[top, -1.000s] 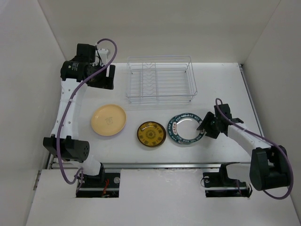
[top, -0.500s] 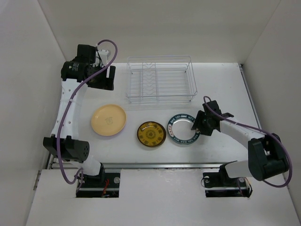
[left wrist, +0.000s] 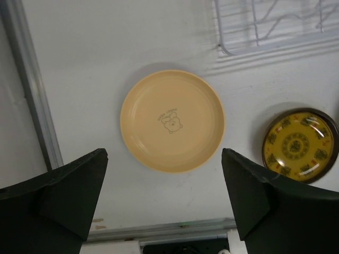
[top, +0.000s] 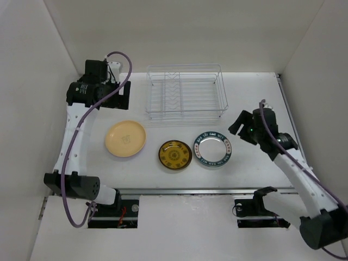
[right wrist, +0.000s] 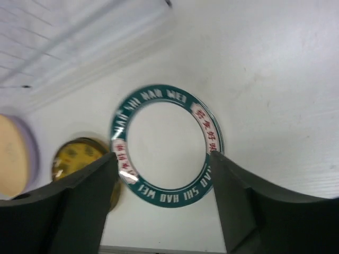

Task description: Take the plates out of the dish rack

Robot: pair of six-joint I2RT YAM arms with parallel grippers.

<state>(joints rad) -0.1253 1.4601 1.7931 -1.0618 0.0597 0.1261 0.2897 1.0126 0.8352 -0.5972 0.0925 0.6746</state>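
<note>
The yellow plate (top: 125, 138), gold plate (top: 174, 155) and teal plate (top: 212, 149) lie flat in a row, left to right, on the table (top: 261, 98) just near of the rack (top: 185, 92). The left gripper (left wrist: 163, 159) hangs above the table left of the rack, jaws released wide and gripping nothing. The right gripper (right wrist: 163, 159) hovers right of the teal plate, jaws likewise spread and holding nothing.

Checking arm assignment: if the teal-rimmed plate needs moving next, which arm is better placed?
Right. The right gripper hangs open just beside the teal-rimmed plate; the left gripper is far off, by the dish rack.
</note>
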